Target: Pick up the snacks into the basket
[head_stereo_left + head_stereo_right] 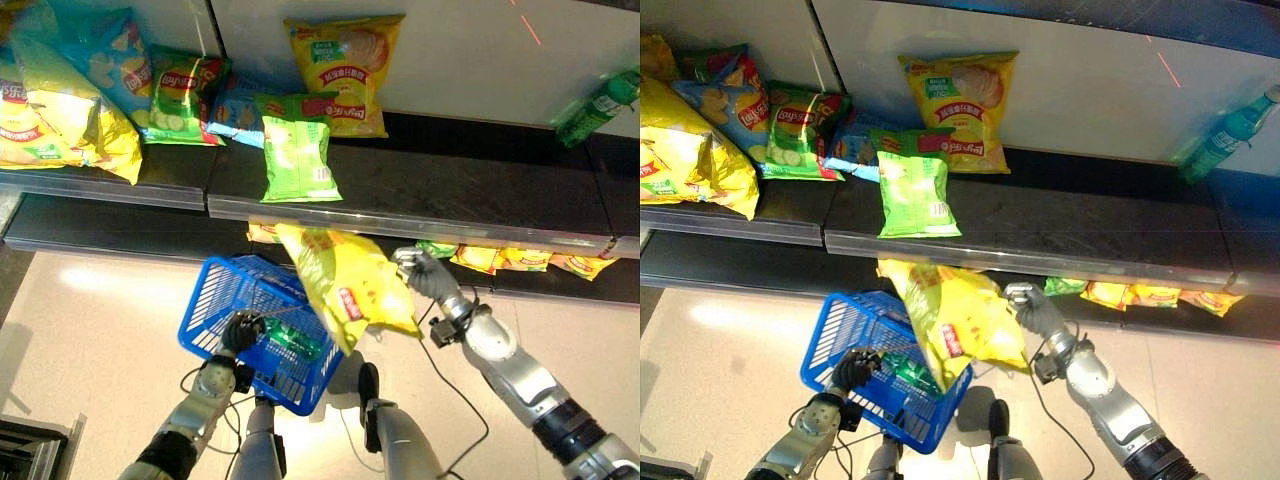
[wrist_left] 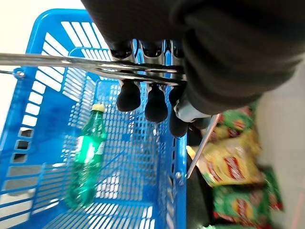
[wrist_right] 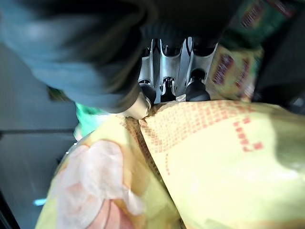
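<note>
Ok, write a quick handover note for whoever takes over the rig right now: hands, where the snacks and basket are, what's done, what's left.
Left hand: shut on the wire handle of the blue basket, holding it off the floor.
Right hand: shut on the edge of a big yellow bag, which hangs over the basket's rim, not yet inside.
In the basket: one green bottle.
Left: drop the yellow bag in, then fetch more snacks: the green bag and others lie on the shelf.
</note>
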You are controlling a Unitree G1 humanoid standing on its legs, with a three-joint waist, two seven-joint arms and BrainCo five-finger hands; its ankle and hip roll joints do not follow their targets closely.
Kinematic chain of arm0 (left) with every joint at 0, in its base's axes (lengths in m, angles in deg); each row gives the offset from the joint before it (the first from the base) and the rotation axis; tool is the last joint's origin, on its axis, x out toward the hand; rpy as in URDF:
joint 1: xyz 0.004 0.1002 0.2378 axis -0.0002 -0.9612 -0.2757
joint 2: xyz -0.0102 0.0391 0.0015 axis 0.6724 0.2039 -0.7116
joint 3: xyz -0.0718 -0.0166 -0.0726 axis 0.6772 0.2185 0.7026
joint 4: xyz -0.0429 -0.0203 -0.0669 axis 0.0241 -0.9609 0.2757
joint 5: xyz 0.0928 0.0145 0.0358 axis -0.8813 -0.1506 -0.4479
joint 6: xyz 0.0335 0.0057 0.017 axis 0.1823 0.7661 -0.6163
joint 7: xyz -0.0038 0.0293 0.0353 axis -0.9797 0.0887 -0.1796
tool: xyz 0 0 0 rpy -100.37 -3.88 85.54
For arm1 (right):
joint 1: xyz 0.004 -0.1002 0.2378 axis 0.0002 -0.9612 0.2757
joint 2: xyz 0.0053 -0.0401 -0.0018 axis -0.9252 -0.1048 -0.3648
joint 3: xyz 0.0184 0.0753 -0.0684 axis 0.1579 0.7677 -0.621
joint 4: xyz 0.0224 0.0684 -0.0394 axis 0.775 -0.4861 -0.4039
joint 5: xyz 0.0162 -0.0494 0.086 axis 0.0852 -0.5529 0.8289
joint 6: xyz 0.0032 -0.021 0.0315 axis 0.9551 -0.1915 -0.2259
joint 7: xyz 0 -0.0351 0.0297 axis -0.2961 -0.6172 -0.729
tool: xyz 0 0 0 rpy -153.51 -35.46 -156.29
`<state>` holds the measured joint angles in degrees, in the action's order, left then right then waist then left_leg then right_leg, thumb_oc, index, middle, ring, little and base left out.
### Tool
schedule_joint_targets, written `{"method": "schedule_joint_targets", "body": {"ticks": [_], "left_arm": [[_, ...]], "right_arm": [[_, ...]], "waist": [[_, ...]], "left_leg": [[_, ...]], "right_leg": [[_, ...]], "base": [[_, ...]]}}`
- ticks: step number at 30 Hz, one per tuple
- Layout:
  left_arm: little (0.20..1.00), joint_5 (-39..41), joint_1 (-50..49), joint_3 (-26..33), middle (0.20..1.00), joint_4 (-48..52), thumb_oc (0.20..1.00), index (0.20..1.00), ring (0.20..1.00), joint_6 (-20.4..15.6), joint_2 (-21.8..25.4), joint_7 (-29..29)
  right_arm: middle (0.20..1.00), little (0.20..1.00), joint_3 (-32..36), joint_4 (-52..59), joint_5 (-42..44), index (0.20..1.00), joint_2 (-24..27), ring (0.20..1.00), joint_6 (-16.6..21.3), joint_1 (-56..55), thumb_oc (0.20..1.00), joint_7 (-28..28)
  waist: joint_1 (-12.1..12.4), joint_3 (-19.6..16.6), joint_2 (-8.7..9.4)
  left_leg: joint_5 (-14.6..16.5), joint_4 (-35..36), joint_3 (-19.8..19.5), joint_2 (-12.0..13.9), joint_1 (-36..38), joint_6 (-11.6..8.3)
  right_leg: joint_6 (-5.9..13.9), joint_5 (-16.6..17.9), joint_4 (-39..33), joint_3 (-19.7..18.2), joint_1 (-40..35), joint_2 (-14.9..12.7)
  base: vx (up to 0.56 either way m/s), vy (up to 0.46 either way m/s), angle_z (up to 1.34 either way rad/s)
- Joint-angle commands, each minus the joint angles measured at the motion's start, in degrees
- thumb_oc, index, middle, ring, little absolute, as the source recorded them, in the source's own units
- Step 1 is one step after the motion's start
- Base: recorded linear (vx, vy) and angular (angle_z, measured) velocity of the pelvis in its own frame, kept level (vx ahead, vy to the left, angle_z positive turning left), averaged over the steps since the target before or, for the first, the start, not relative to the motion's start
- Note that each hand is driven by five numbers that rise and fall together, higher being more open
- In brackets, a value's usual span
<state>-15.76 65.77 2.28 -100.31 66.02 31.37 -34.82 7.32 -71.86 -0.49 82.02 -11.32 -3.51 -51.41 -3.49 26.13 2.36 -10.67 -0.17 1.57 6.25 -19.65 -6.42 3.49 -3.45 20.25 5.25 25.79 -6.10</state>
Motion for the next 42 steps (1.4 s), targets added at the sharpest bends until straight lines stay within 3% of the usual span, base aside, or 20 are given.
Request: {"method": "schedule_joint_targets", "body": {"ticks": [1, 10, 27, 42], "left_arm": [[0.2, 1.1, 5.1, 0.5, 0.2, 8.4, 0.2, 0.2, 0.2, -5.2, 2.1, 1.4], [0.2, 1.9, 10.9, -1.8, 0.2, 9.7, 0.2, 0.2, 0.2, -5.3, 1.8, 2.1], [0.2, 2.5, 17.1, -3.7, 0.2, 10.3, 0.2, 0.2, 0.2, -5.2, 1.2, 3.8], [0.2, 2.5, 18.0, -3.7, 0.2, 11.0, 0.2, 0.2, 0.2, -4.8, 1.9, 3.7]], "right_arm": [[0.2, 0.2, -1.4, 2.4, -2.1, 0.2, -1.4, 0.2, 1.3, 0.0, 0.2, 1.6], [0.2, 0.2, -8.1, -6.1, -5.9, 0.2, -4.9, 0.2, -0.6, -0.4, 0.2, 4.4], [0.2, 0.2, -12.5, -25.4, -10.8, 0.2, -15.7, 0.2, -2.3, 2.7, 0.2, 2.2], [0.2, 0.2, -10.9, -28.3, -11.6, 0.2, -15.8, 0.2, -3.0, 1.9, 0.2, 1.3]], "waist": [[0.0, -2.2, 1.96], [0.1, -1.5, 2.36], [0.4, -0.7, 1.52], [0.0, -0.4, 1.58]], "left_leg": [[5.1, -3.6, 0.9, -0.3, 0.4, -1.1], [4.8, -3.4, 0.7, -0.4, -0.1, -1.16], [4.5, -3.4, 1.0, -0.4, -0.8, -1.19], [4.7, -3.9, 1.8, -0.2, -1.3, -1.27]], "right_leg": [[5.18, 3.2, -6.8, -2.0, -1.5, -1.7], [5.28, 3.8, -7.0, -2.0, -1.0, -1.7], [5.38, 4.3, -7.2, -1.7, -0.2, -1.8], [5.66, 5.0, -8.3, -1.4, 0.2, -1.9]], "base": [[0.0, 0.0, 0.0], [0.0, 0.0, 0.0], [0.0, 0.0, 0.0], [0.0, 0.0, 0.0]]}}
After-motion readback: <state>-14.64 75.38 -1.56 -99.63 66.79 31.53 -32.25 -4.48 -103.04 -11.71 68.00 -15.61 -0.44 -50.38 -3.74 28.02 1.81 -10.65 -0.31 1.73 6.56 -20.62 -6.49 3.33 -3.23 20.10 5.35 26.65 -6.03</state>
